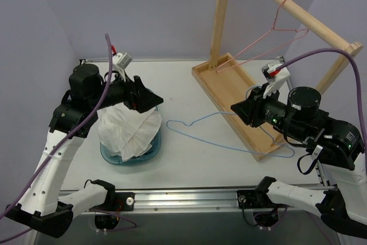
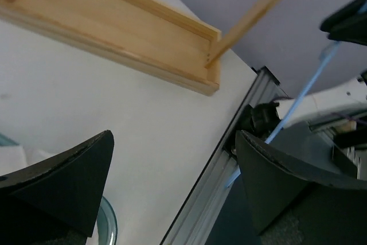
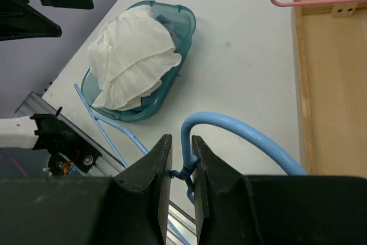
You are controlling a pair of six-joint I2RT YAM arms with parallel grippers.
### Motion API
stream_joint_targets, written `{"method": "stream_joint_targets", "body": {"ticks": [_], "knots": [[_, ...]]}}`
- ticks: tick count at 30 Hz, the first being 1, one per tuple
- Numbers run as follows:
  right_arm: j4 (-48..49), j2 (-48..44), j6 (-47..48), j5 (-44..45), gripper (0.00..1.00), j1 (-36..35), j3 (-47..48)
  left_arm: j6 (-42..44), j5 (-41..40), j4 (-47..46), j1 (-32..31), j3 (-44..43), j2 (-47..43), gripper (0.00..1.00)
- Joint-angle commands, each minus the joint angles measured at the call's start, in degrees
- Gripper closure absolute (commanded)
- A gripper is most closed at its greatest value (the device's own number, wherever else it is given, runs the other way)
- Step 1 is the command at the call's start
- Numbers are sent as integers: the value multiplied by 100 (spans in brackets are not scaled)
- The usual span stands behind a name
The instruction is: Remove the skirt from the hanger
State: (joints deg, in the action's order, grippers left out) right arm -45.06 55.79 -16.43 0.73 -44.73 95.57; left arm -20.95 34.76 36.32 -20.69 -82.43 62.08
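Over the desk (image 1: 189,101), right gripper (image 3: 182,167) jaws pinch the bare hanger (image 1: 229,133), skirt (image 1: 129,130) heaped in teal basin (image 1: 153,152) under spread-jawed left gripper (image 1: 148,99); removal looks done, next: left gripper takes hold of hanger.

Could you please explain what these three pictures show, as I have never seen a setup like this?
Two robot arms are bolted to the near edge of a white table. One picture looks down from above; the other two come from cameras on each wrist. The white skirt lies bunched in a teal basin, already off the hanger. The right hand is shut on the blue wire hanger near its hook. The left hand is open and empty above the basin. A pink hanger hangs on a wooden rack.
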Motion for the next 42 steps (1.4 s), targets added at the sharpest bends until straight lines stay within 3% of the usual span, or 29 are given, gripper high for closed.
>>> {"method": "stream_joint_targets", "body": {"ticks": [1, 9, 25, 39, 42], "knots": [[-275, 151, 131, -819, 100, -18, 312, 811, 1477, -696, -339, -440, 75, 5], [-478, 318, 157, -1066, 100, -9, 603, 847, 2719, -916, -726, -212, 102, 5], [-126, 951, 131, -1312, 100, -9, 1174, 2068, 2386, 902, -1456, -273, 208, 0], [-187, 986, 183, -1418, 100, -9, 1174, 2851, 2263, 1765, -1473, -335, 216, 44], [-188, 987, 184, -1339, 100, -9, 1174, 2877, 2315, 1783, -1473, -361, 251, 61]]}}
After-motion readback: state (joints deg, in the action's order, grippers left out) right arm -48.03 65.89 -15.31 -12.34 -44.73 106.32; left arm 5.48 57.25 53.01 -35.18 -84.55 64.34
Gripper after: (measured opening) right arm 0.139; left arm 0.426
